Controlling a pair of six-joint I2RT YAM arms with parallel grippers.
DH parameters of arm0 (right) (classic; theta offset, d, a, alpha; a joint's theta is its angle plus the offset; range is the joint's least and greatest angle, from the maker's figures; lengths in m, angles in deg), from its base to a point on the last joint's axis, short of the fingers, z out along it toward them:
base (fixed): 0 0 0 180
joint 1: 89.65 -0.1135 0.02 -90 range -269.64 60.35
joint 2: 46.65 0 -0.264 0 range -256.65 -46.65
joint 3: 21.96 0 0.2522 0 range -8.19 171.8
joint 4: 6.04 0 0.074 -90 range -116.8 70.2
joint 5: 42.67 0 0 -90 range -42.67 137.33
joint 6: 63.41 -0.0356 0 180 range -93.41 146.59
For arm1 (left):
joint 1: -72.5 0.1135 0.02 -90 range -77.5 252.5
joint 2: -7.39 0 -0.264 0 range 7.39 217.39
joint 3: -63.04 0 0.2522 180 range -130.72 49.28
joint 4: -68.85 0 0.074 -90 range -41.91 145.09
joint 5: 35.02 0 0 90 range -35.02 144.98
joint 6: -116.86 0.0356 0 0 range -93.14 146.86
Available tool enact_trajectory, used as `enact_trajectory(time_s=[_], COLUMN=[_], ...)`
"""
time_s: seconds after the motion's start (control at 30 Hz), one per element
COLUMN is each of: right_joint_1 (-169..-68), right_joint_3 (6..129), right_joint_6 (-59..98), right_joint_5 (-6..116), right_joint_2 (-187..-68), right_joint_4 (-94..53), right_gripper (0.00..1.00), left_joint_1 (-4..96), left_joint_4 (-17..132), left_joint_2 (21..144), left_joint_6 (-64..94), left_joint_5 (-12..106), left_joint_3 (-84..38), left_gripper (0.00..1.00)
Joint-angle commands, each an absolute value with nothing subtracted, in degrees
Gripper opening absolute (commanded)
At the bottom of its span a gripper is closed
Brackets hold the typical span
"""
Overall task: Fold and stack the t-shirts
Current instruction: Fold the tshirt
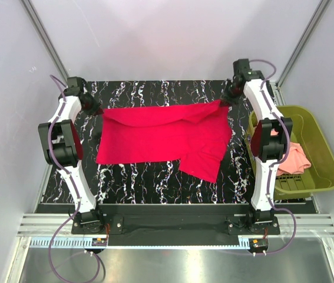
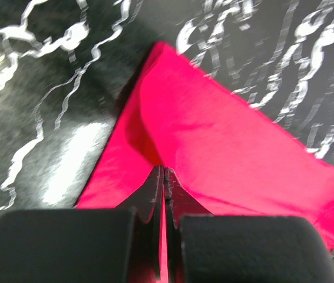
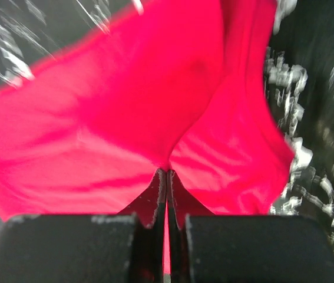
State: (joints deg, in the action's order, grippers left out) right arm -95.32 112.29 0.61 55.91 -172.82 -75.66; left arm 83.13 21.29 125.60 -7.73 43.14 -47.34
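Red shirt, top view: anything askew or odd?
Yes. The red t-shirt lies unevenly: its right part juts toward the near edge of the table as a slanted flap, with a diagonal crease above it. The left gripper and right gripper pinch its far corners.

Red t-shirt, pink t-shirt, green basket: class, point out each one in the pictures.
red t-shirt [image 1: 161, 138]: top view, middle of the spread cloth.
pink t-shirt [image 1: 296, 158]: top view, bunched cloth lying inside the basket.
green basket [image 1: 324, 144]: top view, its right-hand wall.
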Motion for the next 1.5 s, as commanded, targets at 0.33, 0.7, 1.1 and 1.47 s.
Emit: enact_trajectory(time_s=[0.33, 0.7, 1.1, 1.47], right_joint_1=[-90.7, -90.0, -87.5, -87.3], right_joint_3=[130.4, 132.5, 138.1, 136.0], right_joint_6=[-1.9, -5.3, -12.6, -14.4], right_joint_5=[66.0, 73.0, 77.7, 80.6], right_joint_2=[-178.4, -184.0, -188.2, -187.9], right_joint_4=[-65.9, -54.0, -49.3, -49.9], right_gripper=[0.00, 0.00, 0.00, 0.00], left_joint_1=[83.8, 84.5, 87.1, 87.7], left_joint_4=[41.2, 45.8, 46.3, 45.9], left_joint_2=[129.4, 136.8, 137.6, 137.0], left_joint_6=[-14.9, -16.7, -18.8, -19.3], left_joint_5=[34.6, 33.4, 35.5, 34.0], left_joint_3=[-55.4, -62.9, -64.1, -61.8], left_gripper=[0.00, 0.00, 0.00, 0.00])
